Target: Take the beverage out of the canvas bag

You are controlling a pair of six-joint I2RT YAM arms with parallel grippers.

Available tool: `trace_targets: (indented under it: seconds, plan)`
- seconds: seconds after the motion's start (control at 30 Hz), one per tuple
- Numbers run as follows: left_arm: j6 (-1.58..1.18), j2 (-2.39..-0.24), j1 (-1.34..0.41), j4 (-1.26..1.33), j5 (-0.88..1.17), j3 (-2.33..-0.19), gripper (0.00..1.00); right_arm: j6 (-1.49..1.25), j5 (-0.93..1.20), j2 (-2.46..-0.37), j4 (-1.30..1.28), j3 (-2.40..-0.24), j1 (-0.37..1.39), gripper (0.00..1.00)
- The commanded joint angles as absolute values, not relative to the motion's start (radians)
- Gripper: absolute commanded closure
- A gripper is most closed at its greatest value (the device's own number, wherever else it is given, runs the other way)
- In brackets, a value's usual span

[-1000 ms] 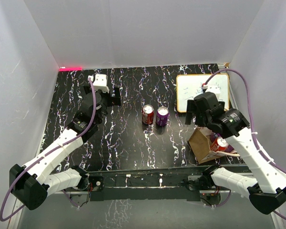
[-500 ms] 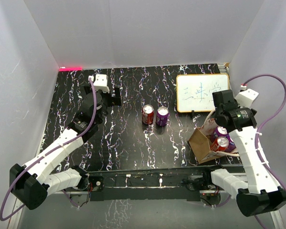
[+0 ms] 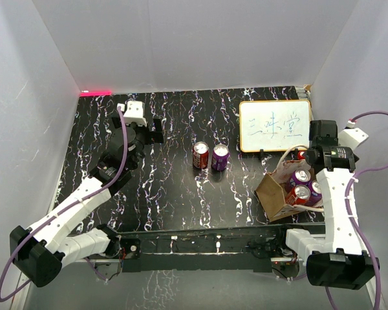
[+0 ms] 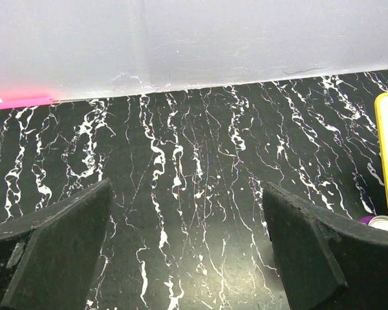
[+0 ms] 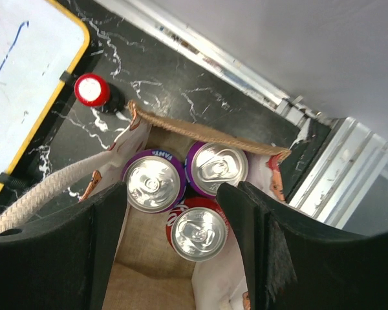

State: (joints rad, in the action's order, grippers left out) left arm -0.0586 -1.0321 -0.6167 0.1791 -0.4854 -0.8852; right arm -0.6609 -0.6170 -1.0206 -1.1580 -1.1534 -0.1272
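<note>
right gripper (image 5: 174, 194) wide over canvas bag (image 5: 149, 265) at the near right corner; packed cans (image 5: 199, 234) may jam its fingers (image 5: 52, 252); left gripper (image 4: 187, 252) wide

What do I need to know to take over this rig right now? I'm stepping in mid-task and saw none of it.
Left gripper: open, empty, over the table, far left.
Right gripper: open, empty, above the canvas bag's mouth.
Out on the table: loose red can, loose purple can.
Left in the bag, upright: bagged red can, two purple cans.
Likely next: right gripper takes one.
</note>
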Motion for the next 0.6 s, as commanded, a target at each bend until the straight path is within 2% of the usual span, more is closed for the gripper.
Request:
trace_targets:
  seconds: [0.0, 0.37, 0.57]
  plan:
    - [-0.040, -0.995, -0.630, 0.208, -0.522, -0.884, 0.03, -0.703, -0.539, -1.024, -1.127, -1.107, -0.156, 0.32]
    - [-0.003, -0.983, -0.696, 0.227, -0.564, -0.879, 0.03, -0.744, -0.525, -1.036, -1.123, -1.051, -0.199, 0.38]
    - [0.016, -0.983, -0.724, 0.238, -0.580, -0.874, 0.03, -0.749, -0.514, -1.065, -1.123, -1.037, -0.220, 0.30]
